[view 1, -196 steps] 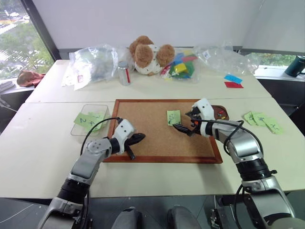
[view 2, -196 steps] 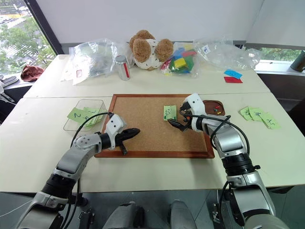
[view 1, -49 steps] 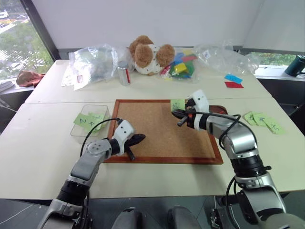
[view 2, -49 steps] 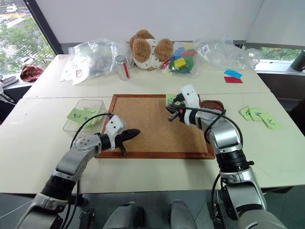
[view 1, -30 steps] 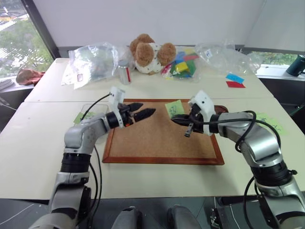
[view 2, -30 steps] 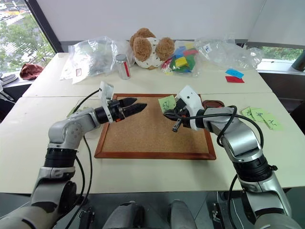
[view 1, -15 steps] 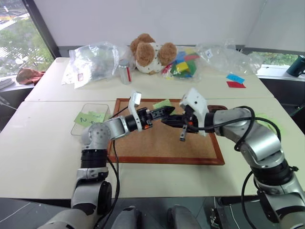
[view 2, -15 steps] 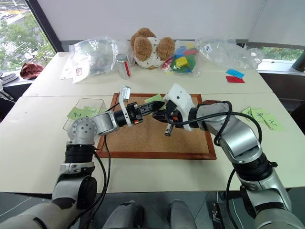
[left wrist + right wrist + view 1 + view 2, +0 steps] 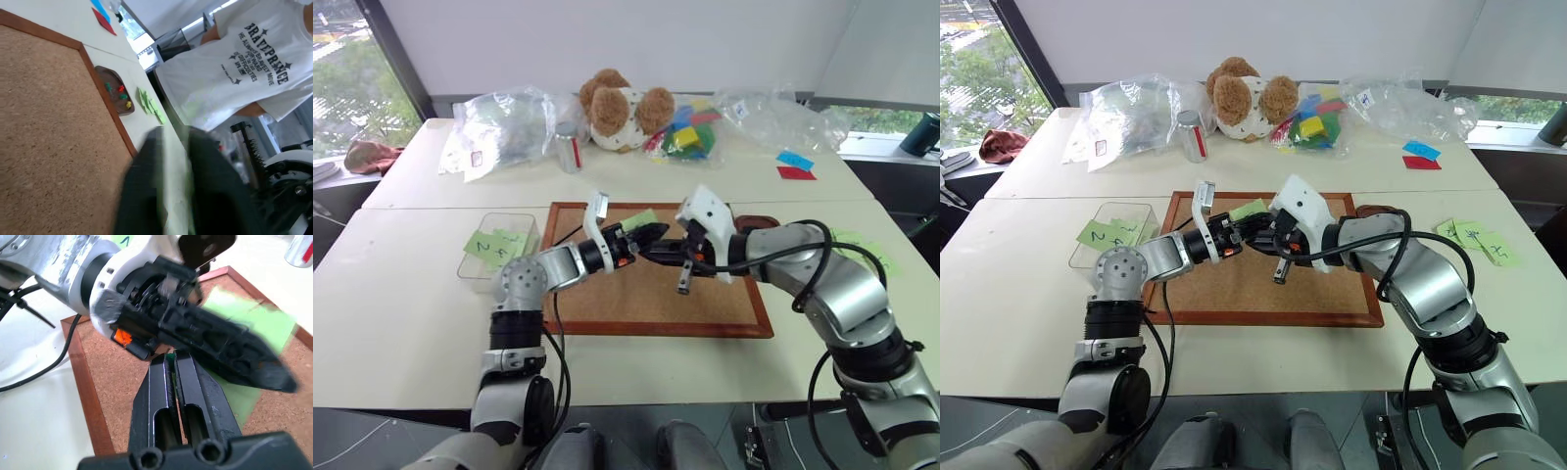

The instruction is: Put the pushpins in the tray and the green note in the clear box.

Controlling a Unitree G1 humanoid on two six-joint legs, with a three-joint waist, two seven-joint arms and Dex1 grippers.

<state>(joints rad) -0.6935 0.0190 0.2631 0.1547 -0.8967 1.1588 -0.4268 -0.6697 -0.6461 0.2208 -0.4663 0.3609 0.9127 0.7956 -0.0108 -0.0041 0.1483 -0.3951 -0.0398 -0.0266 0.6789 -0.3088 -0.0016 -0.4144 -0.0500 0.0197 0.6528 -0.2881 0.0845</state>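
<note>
Left tool point(image 9: 651, 235) point(image 9: 172, 363) seemingly pinching one green note point(image 9: 640, 217) — mid-air; above corkboard point(image 9: 636, 294)

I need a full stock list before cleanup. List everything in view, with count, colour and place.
green note: one, light green, held above the corkboard, pinched by the left gripper
clear box: one, transparent, left of corkboard, green notes inside
tray: one, dark brown, by the corkboard's right edge, pushpins inside: red, green, yellow
loose green notes: several, table's right side
blue note and red note: one each, far right
teddy bear: brown and white, far edge
plastic bags: clear, far edge
can: silver, beside the bear
person's white T-shirt: beyond the table
left gripper: shut on the note
right gripper: shut on a green pushpin
</note>
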